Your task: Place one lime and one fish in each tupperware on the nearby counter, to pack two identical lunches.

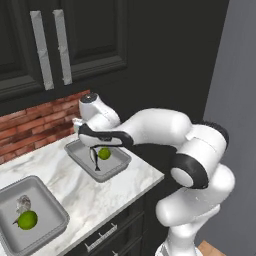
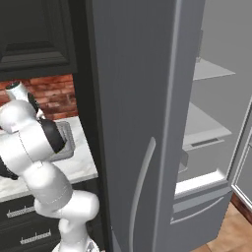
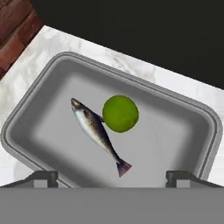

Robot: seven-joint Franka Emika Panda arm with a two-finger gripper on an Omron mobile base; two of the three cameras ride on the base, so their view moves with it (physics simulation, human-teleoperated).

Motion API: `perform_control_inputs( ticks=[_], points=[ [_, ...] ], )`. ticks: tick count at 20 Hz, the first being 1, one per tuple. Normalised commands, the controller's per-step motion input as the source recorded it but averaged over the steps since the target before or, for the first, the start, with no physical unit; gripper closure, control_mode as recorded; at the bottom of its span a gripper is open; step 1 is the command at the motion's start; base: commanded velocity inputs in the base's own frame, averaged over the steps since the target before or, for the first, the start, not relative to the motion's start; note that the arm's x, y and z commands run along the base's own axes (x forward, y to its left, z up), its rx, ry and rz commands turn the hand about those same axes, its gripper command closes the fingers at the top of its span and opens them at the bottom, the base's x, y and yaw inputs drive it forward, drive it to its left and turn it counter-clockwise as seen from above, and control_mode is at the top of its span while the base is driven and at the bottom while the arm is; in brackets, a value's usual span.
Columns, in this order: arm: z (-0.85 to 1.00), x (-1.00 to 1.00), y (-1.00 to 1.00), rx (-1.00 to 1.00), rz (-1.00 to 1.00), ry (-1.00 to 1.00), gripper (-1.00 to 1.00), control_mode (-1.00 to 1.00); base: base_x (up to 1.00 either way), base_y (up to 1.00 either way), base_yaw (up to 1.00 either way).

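Overhead, the jaws [image 3: 112,175] hang spread wide above the far tupperware [image 1: 80,152], where a lime [image 3: 120,113] touches a fish [image 3: 97,132]. Nearer left on the worktop [image 1: 90,192], the second tupperware [image 1: 52,212] holds another lime [image 1: 27,219] (the pale thing beside it is unclear).

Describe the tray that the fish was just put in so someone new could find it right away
Start at the marble counter under the black cabinets and brick wall. Two grey trays sit on it; take the far tupperware, near the counter's end, right below the tool. It holds a slim silver fish beside a lime, while the near tray holds a lime and something pale.
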Motion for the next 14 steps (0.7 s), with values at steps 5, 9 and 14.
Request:
perform_control_inputs(
  ticks=[5,9,14],
  points=[
    [0.29,-1.0,-0.48,0.16,0.0,-0.33,-1.0,-1.0,0.0,0.0,0.0],
    [0.05,-1.0,-0.74,0.21,-0.05,-0.39,-1.0,-1.0,0.0,0.0,0.0],
    [-0.15,-1.0,-0.62,0.25,-0.16,-0.36,-1.0,-1.0,0.0,0.0,0.0]
  ],
)
